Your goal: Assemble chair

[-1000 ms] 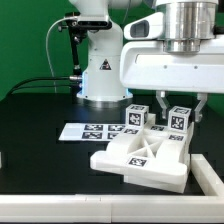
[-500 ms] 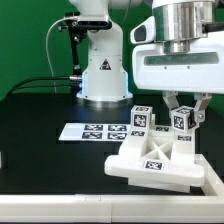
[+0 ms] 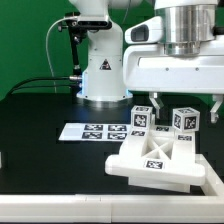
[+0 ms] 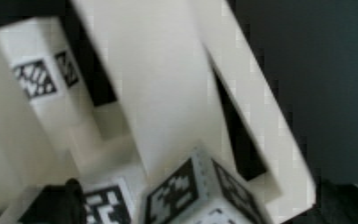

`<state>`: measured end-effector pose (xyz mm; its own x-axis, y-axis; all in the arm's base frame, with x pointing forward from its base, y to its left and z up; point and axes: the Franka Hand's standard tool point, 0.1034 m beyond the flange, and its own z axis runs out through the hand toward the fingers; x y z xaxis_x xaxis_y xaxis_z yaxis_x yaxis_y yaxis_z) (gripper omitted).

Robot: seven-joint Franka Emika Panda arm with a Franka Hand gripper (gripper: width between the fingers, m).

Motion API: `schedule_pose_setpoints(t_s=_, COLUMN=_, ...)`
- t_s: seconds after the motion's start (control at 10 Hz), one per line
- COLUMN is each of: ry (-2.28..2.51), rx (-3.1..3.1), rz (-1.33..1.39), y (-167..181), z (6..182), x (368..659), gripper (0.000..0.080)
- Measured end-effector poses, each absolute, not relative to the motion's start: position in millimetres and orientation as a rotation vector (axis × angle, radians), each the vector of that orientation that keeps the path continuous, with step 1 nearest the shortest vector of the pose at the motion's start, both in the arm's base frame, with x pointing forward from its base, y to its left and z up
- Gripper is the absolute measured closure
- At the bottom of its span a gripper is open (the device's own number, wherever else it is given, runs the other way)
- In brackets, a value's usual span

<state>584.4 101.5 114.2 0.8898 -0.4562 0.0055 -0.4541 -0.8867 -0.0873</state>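
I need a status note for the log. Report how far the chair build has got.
Done: the X-braced frame lies flat on the table with two tagged cube-topped pieces standing up behind it, apparently joined. In hand: nothing; the hand hangs open above the exterior view's right cube. Left: the right cube still has to be screwed tight, and no loose parts show. The marker board lies behind.

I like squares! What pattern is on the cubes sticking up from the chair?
Black-and-white square tags on white cubes, clearest in the exterior view.
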Motion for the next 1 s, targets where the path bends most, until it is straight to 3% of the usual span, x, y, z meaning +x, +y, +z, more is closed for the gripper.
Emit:
schedule_pose_setpoints(t_s=0.6, ry=-0.06, rx=-3.1, rz=-0.055, y=98.0, z=116.1, x=589.2, gripper=0.015)
schedule_pose_setpoints(t_s=0.7, ry=0.029, rx=-3.101, rz=-0.049, y=98.0, z=114.9, x=588.2, gripper=0.0285)
schedule_pose_setpoints(t_s=0.8, ry=0.033, rx=-3.102, rz=-0.049, y=97.6, z=114.8, x=588.3, gripper=0.0285)
schedule_pose_setpoints(t_s=0.9, ry=0.122, rx=-3.097, rz=-0.047, y=97.9, z=114.8, x=588.2, gripper=0.0469)
schedule_pose_setpoints(t_s=1.0, ry=0.255, rx=-3.088, rz=-0.044, y=98.1, z=114.6, x=588.2, gripper=0.0518)
